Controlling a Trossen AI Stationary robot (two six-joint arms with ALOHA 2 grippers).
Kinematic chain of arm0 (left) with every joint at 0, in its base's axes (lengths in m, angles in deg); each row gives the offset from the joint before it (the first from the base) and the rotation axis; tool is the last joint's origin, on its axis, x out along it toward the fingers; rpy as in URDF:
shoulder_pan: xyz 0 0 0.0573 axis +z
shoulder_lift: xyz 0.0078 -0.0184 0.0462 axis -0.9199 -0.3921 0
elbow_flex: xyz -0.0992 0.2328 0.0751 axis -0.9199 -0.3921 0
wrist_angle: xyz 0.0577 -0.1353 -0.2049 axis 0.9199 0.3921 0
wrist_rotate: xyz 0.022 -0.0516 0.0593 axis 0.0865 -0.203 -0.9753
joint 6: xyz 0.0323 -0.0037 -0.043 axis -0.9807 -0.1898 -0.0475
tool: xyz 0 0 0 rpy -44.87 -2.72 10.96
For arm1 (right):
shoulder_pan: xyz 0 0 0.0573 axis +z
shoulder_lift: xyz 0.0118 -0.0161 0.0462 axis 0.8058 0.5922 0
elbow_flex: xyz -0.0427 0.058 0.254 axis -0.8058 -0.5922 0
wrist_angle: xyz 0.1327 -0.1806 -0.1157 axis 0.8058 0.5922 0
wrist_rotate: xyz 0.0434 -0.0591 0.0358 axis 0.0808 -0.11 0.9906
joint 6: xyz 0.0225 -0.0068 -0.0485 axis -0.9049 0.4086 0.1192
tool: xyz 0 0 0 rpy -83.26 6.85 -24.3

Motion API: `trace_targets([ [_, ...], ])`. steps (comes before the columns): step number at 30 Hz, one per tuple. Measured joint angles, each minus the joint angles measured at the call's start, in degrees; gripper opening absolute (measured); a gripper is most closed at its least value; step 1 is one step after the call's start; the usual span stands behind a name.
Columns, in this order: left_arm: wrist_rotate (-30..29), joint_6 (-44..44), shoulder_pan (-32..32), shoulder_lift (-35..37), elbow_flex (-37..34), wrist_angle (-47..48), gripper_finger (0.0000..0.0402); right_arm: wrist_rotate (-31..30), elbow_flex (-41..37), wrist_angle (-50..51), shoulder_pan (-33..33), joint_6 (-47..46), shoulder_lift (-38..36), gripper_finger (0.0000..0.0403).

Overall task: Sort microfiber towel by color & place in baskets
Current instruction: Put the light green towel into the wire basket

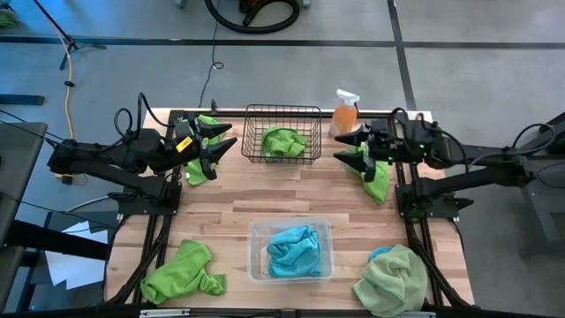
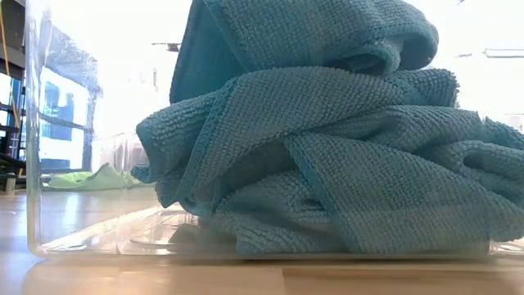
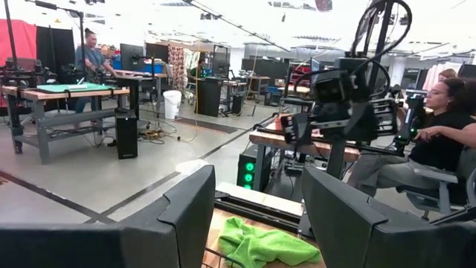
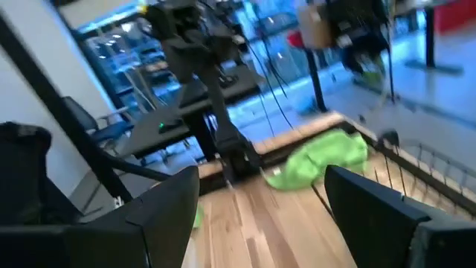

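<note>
Turquoise towels (image 1: 293, 250) in tub (image 1: 256, 231), lime towel (image 1: 283, 141) in basket (image 1: 252, 115)

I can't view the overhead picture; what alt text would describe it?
Overhead, a clear plastic tub holds turquoise towels, and a black wire basket holds a lime one. Four more green towels lie on the wooden table, with the left claw and right claw open, flanking the basket.

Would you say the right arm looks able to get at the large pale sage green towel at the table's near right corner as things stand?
Probably yes. The pale sage green towel lies in the open on the right arm's side, nothing on it. The right hand is open and empty, up beside the black wire basket.
</note>
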Motion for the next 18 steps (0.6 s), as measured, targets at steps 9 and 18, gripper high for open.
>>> trace_targets([
  [9,0.0,0.0,0.0,0.0,0.0,0.0,0.0188,11.5,-0.7,-2.2,2.7,-5.5,0.7,0.0287],
  [18,0.0,0.0,0.0,0.0,0.0,0.1,0.0188,28.5,-0.7,11.5,13.7,-39.9,0.7,0.0287],
])
